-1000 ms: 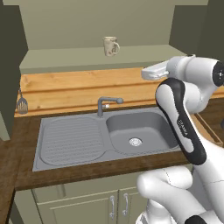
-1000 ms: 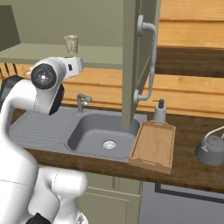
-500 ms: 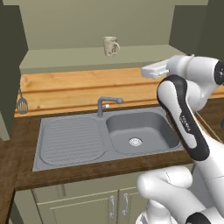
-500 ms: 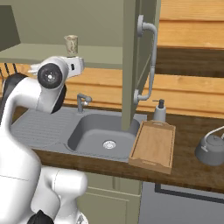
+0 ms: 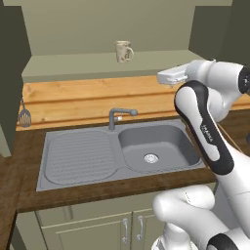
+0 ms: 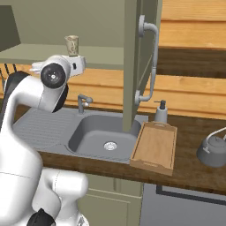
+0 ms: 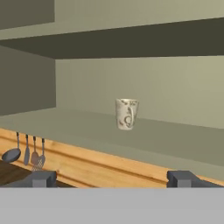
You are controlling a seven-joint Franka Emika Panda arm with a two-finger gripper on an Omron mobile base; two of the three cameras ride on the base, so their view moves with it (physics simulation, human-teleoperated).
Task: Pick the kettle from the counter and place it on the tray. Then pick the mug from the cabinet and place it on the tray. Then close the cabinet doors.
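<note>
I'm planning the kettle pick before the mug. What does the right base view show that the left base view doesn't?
Right base view alone: the kettle on the counter, the empty tray beside the sink, the soap pump behind the tray, and an open cabinet door with its bar handle.
Both: utensils hanging on the plank wall at far left, the mug on the cabinet shelf, the sink and faucet.

The kettle [image 6: 213, 151] is cut by the frame edge, its spout seemingly hidden.
</note>
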